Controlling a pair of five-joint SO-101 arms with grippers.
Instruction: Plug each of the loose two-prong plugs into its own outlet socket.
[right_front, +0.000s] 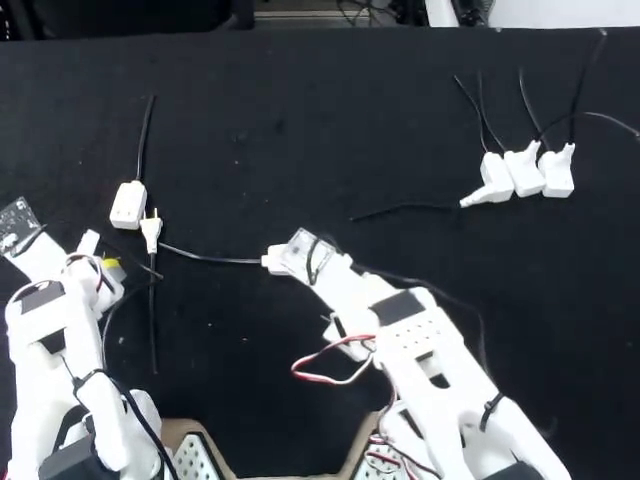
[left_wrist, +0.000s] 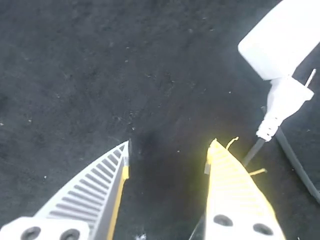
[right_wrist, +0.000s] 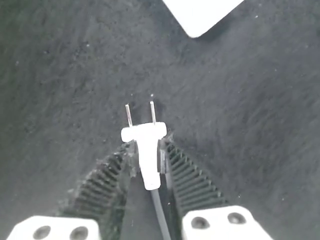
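Black cloth covers the table (right_front: 300, 110) in the high view. The right gripper (right_front: 285, 258) sits near the middle, clamped on a white two-prong plug (right_front: 272, 262) that sticks out toward the left. Well apart on that side, a single socket (right_front: 127, 204) lies with a loose plug (right_front: 151, 230) just beside it, not plugged in. The left gripper (right_front: 100, 262) hovers close to this pair. A thin black cable (right_front: 210, 256) lies on the cloth between the two plugs. Three more sockets (right_front: 523, 170) sit in a row far to the right.

From the left wrist view, the left gripper (left_wrist: 170, 145) is spread wide with bare cloth between its fingers (left_wrist: 232, 185), holding nothing. The loose plug (left_wrist: 285, 102) lies ahead and to one side, against the single socket (left_wrist: 282, 35).

From the right wrist view, the right gripper (right_wrist: 147, 150) is closed snugly on the body of the white two-prong plug (right_wrist: 142, 134), prongs pointing forward, its cord running back between the fingers (right_wrist: 190, 175). A white block's corner (right_wrist: 200, 12) lies ahead.
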